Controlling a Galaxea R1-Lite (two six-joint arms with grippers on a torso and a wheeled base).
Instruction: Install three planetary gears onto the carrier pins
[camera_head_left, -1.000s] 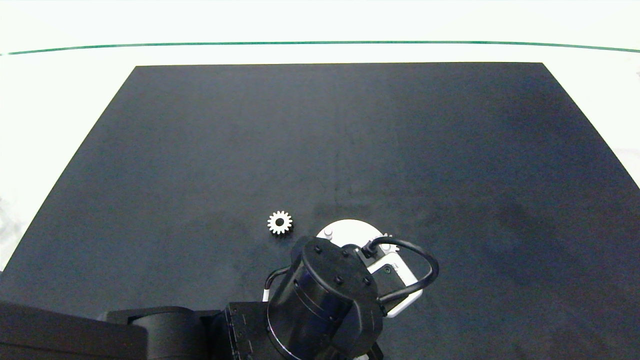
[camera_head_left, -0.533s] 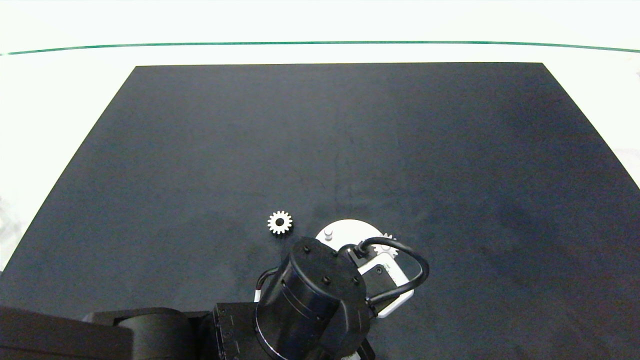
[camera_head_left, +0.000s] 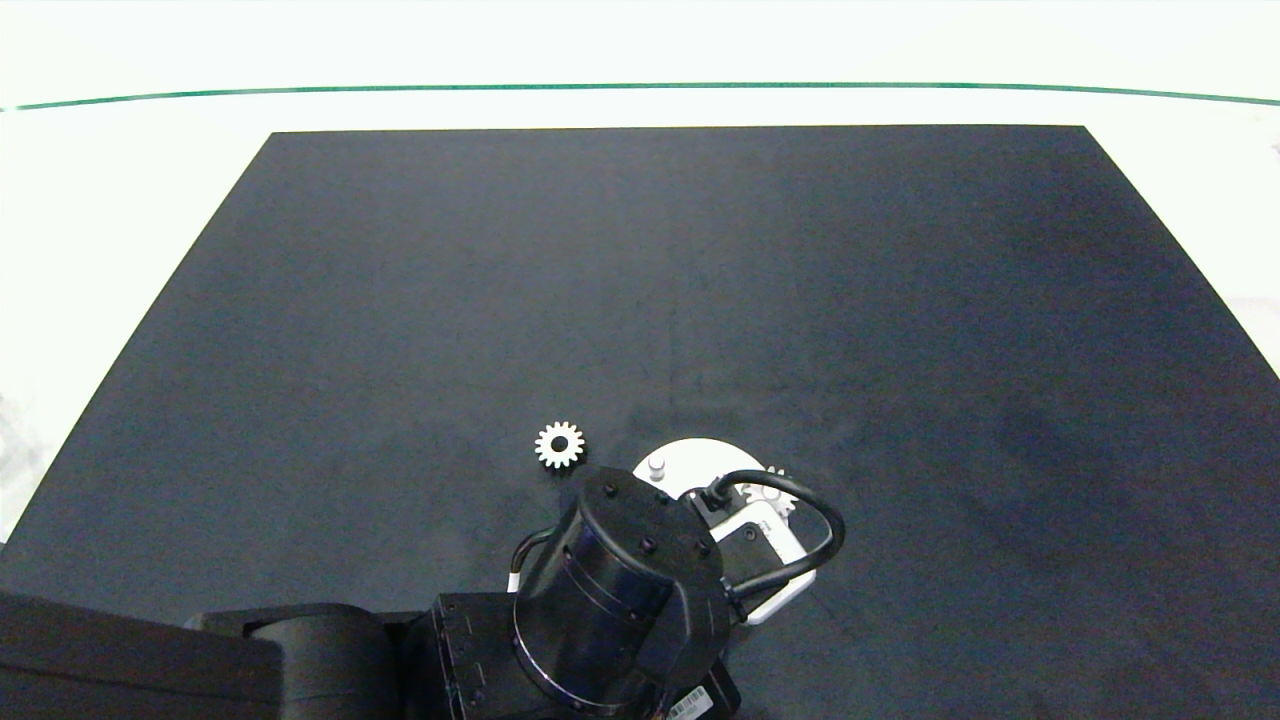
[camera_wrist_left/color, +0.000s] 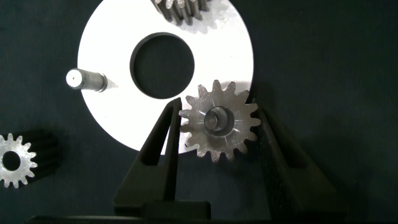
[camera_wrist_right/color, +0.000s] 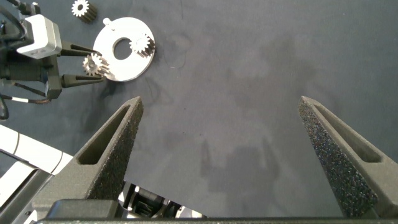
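In the head view, the left gripper (camera_head_left: 745, 500) is hidden beneath its own dark arm in the lower centre of the frame, over the white disc (camera_head_left: 700, 455). From the left wrist view, one planetary gear (camera_wrist_left/color: 219, 121) is seen pinched between the fingers (camera_wrist_left/color: 163, 134), held above a carrier pin (camera_wrist_left/color: 217, 118). A second gear (camera_wrist_left/color: 180, 9) is cut off at the frame's top. Another bare pin (camera_wrist_left/color: 86, 79) stands on the disc. A third gear (camera_head_left: 560, 445) lies on the table (camera_head_left: 400, 300), left of the disc. The right gripper (camera_wrist_right/color: 217, 155) is held with fingers spread wide.
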